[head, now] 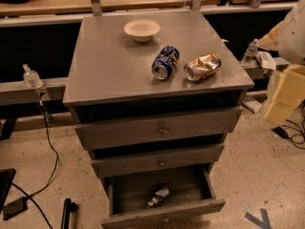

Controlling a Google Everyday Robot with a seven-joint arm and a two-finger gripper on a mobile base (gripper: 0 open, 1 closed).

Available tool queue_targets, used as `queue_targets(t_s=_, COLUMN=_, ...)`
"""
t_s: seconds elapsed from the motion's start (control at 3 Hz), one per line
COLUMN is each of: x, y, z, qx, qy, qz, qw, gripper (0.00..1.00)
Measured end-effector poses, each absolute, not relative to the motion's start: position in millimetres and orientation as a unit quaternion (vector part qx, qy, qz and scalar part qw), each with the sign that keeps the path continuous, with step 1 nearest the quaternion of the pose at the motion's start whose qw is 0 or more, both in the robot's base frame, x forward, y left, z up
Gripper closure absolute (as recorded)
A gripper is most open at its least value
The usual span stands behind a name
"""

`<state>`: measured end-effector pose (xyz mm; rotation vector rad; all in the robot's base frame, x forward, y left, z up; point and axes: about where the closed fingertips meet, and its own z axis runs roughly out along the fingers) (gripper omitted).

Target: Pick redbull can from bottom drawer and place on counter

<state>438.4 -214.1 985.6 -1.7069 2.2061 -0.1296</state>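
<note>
Item: redbull can [158, 196], on its side in open bottom drawer [190, 187], below and left of the jaws. Also: gripper [286, 95] at right edge, beside the table [109, 66]; jaws' state cannot be told. On table, left of jaws: blue can [165, 62], gold can [202, 67], bowl [141, 30].
</note>
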Motion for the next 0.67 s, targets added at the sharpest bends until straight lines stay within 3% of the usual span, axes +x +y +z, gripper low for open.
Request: queue_targets(t_s=0.67, x=450.6, y=-216.9, z=970.4, qx=-0.600, qy=0.780, qz=-0.031, qw=0.172, gripper=0.00)
